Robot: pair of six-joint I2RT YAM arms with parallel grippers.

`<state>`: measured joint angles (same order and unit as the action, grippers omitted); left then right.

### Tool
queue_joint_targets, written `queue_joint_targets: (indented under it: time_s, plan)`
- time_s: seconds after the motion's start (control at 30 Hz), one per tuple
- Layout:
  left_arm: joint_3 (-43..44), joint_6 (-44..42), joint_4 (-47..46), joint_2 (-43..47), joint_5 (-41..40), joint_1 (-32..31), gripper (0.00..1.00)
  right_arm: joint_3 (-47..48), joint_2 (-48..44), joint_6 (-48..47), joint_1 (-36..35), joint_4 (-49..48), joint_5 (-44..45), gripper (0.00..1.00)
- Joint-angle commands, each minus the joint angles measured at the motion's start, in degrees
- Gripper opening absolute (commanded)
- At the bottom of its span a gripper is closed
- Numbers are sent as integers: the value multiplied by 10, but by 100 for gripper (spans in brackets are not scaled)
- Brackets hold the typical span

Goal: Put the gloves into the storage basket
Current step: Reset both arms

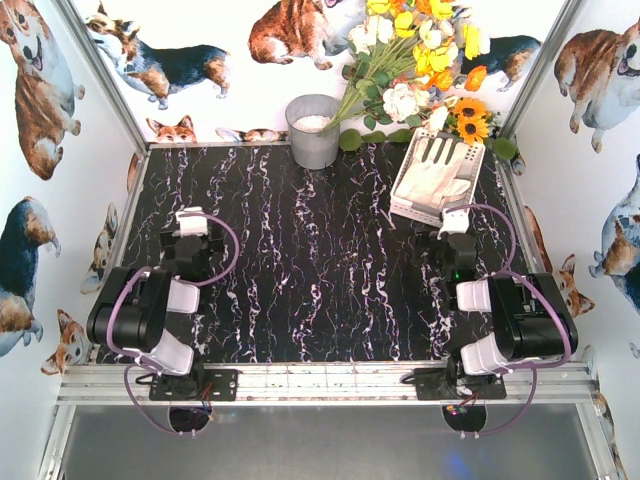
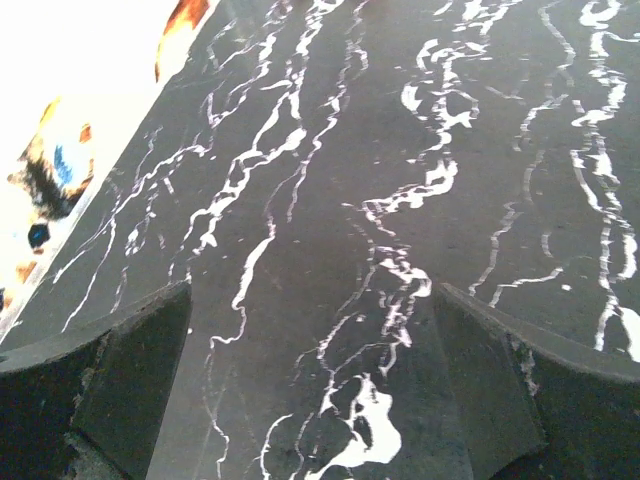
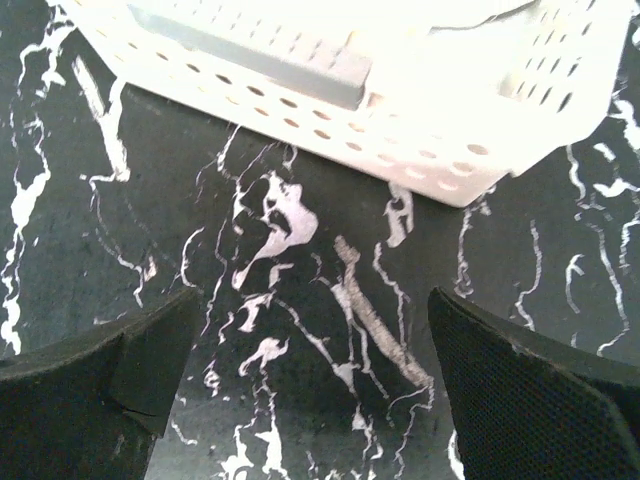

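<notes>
The white perforated storage basket [image 1: 402,203] stands at the back right of the black marbled table. Cream-white gloves [image 1: 436,172] with grey-brown fingers lie inside it. My right gripper [image 1: 455,219] hovers just in front of the basket's near edge, open and empty. In the right wrist view the basket [image 3: 400,135] fills the top, its inside washed out by glare, and the right gripper [image 3: 315,297] spans bare table. My left gripper [image 1: 190,222] rests at the left side, far from the basket. It is open over bare table in the left wrist view [image 2: 312,295].
A grey metal bucket [image 1: 313,130] stands at the back centre, with a bunch of yellow and white flowers [image 1: 420,60] leaning over to its right. Corgi-print walls close in the table on three sides. An aluminium rail [image 1: 320,380] runs along the near edge.
</notes>
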<state>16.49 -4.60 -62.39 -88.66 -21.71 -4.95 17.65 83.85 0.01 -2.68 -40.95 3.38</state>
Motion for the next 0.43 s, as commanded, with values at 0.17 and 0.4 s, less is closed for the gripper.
queue_joint_targets:
  time_s: [0.17,0.4]
  plan:
    - [3,44,-20,-4,-15,17,100,9,0,-3,9,-83,-6,100]
    - [3,43,-23,-6,-14,17,100,10,-1,-2,15,-79,-17,100]
